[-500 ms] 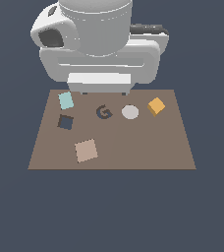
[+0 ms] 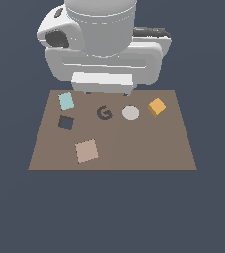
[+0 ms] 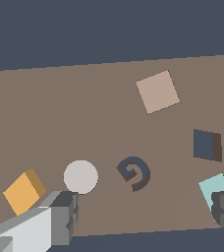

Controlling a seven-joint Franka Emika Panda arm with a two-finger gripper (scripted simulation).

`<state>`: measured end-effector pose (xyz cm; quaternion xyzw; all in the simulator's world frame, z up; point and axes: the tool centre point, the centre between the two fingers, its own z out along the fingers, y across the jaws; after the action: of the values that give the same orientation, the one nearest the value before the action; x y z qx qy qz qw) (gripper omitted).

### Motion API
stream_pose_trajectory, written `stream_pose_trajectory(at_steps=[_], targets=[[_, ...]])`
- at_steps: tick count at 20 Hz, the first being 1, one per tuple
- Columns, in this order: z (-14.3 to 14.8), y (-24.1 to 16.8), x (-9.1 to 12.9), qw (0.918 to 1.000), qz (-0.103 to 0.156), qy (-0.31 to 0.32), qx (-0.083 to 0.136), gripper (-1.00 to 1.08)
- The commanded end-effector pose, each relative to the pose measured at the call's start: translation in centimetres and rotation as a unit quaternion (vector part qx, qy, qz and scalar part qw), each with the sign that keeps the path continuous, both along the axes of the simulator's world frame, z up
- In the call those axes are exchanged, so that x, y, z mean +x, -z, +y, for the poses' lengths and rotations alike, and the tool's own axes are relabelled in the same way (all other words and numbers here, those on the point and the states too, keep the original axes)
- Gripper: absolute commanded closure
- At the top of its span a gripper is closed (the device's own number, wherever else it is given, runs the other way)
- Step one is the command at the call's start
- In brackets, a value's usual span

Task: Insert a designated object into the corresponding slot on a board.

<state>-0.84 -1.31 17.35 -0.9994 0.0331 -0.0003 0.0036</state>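
Task not yet begun: the orange cube [image 2: 157, 106] rests on the board [image 2: 149, 153], beside the grey disc [image 2: 131, 112], far from the slot [image 2: 65, 122]. The gripper [image 3: 146, 216] hangs wide open, empty.

Jaws perhaps hidden behind arm [image 2: 102, 44]

The board [image 2: 134, 148] is flat brown against a dark slate-blue ground. The cube [image 2: 157, 106] is orange-yellow, its side face a deeper shade. The slot [image 2: 65, 122] is dark navy with a thin dark brown frame. The disc [image 2: 131, 112] is pale grey, the G-ring [image 2: 104, 113] dark charcoal, the rectangle [image 2: 66, 101] pale teal, the square [image 2: 86, 151] tan. The arm [image 2: 102, 44] is white with a black patch.
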Motion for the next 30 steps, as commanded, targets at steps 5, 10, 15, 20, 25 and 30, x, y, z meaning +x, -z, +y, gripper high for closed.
stream_pose_trajectory(at_steps=[5, 10, 15, 20, 25, 30], targets=[[1.3, 1.1, -1.1, 0.9994, 0.000, 0.035, 0.000, -0.92], [2.8, 2.4, -2.2, 0.9970, 0.000, 0.077, -0.001, -0.92], [4.9, 4.0, -3.5, 0.9915, 0.001, 0.130, -0.001, -0.92], [7.6, 5.9, -4.6, 0.9812, 0.001, 0.193, -0.002, -0.92], [10.4, 7.9, -5.4, 0.9671, 0.001, 0.254, -0.002, -0.92], [12.8, 9.5, -5.7, 0.9525, 0.001, 0.304, -0.003, -0.92]])
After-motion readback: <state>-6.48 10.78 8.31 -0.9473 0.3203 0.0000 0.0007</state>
